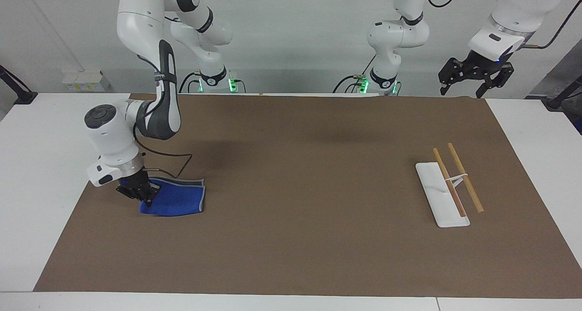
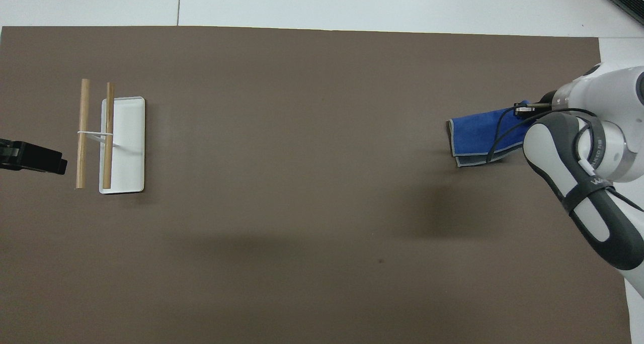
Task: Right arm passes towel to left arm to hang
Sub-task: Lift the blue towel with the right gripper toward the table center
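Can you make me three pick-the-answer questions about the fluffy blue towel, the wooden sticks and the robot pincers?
1. Where does the small bright-blue fluffy towel lie?
A. at the right arm's end of the brown table mat
B. in the flat white tray
C. draped over the wooden sticks

2. How many thin wooden sticks stand over the tray?
A. one
B. two
C. four

3. What is the right arm's black pincer doing?
A. hanging open in the air
B. resting on the tray
C. shut on the towel's end

Answers:
1 A, the towel lies on the mat under the right arm, far from the tray.
2 B, two sticks lie side by side on their white holder.
3 C, its fingertips pinch the towel's end, while the left arm's black pincer waits open, up near its base.
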You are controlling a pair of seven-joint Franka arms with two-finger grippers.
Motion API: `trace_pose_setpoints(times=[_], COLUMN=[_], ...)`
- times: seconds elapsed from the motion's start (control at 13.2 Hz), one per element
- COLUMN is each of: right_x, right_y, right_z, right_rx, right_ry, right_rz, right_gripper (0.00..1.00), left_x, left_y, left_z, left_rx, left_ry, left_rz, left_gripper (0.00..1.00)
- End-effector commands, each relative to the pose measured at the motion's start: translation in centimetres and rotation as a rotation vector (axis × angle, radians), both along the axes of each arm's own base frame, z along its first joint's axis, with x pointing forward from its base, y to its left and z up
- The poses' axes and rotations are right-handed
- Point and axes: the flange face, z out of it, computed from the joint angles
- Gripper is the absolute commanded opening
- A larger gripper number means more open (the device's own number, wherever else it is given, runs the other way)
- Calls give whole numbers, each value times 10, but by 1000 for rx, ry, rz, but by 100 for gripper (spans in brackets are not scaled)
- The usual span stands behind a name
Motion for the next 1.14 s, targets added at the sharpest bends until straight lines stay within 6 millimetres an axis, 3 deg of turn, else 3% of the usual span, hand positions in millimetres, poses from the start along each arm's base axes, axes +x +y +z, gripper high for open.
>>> trace_pose_setpoints(times=[0.0,0.3,0.53,0.76,1.06], right_x=[-3,-5,-13,-30,-44], right_y=[2,6,15,35,75], right_z=[37,88,137,184,219], right_rx=[0,8,9,1,-2], right_ry=[7,58,82,93,80], right_rz=[-2,8,23,54,117], right_gripper=[0,0,0,0,0], left_x=[-8,-8,-8,-8,-8], left_y=[2,2,2,2,2], left_z=[3,3,3,3,3], left_rx=[16,16,16,16,16], left_ry=[0,-2,0,-2,-6], left_rz=[11,11,11,11,11], left_gripper=[100,100,100,100,100])
